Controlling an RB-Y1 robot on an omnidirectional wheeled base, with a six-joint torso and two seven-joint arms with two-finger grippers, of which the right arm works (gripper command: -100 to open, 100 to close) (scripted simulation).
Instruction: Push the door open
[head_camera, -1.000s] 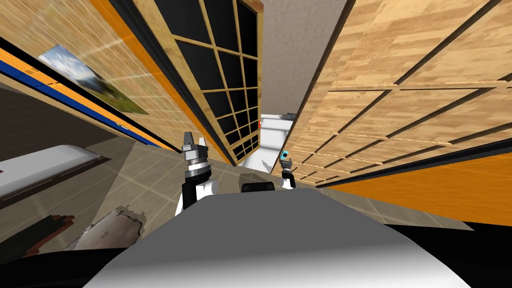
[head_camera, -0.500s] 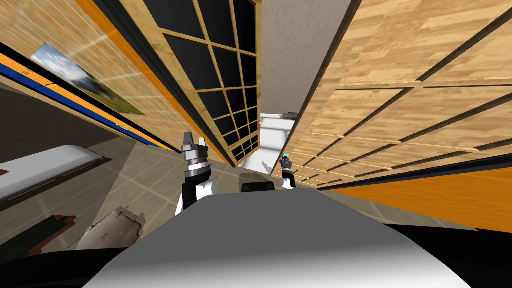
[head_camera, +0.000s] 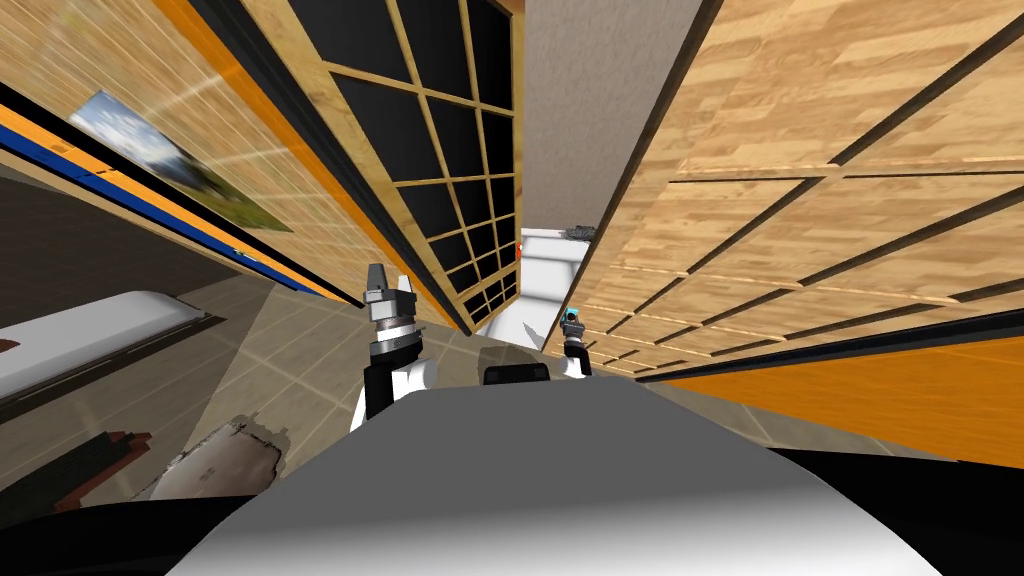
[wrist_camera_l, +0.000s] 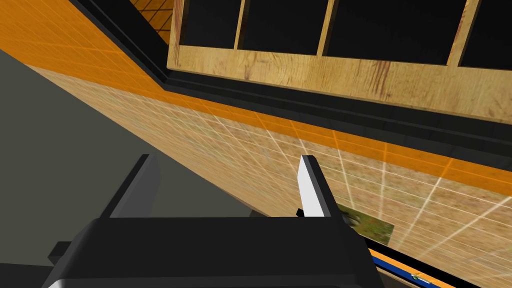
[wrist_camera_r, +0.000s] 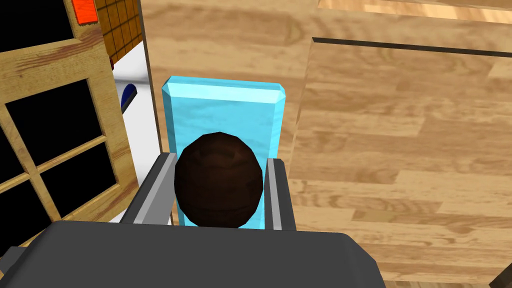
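Observation:
The door (head_camera: 800, 150) is a pale wood panelled leaf that runs along my right side. Its dark brown round knob (wrist_camera_r: 218, 180) sits on a light blue plate (wrist_camera_r: 225, 110) near the door's edge. My right gripper (wrist_camera_r: 220, 160) is shut on the knob, with one finger pressing each side. In the head view the right gripper (head_camera: 572, 325) is small, held against the door. My left gripper (head_camera: 392, 280) is raised at my left. In its wrist view the left gripper (wrist_camera_l: 226, 158) stands open with nothing between its fingers.
A wooden lattice frame with black panes (head_camera: 440, 150) stands close on my left and leaves a narrow gap to the door's edge. A white object (head_camera: 548, 262) shows beyond that gap. A long white fixture (head_camera: 90, 335) and a ragged grey patch (head_camera: 225, 460) lie at the left on the tiled floor.
My right gripper has closed from wide open onto the knob. The head view has shifted slightly. The left arm has not moved.

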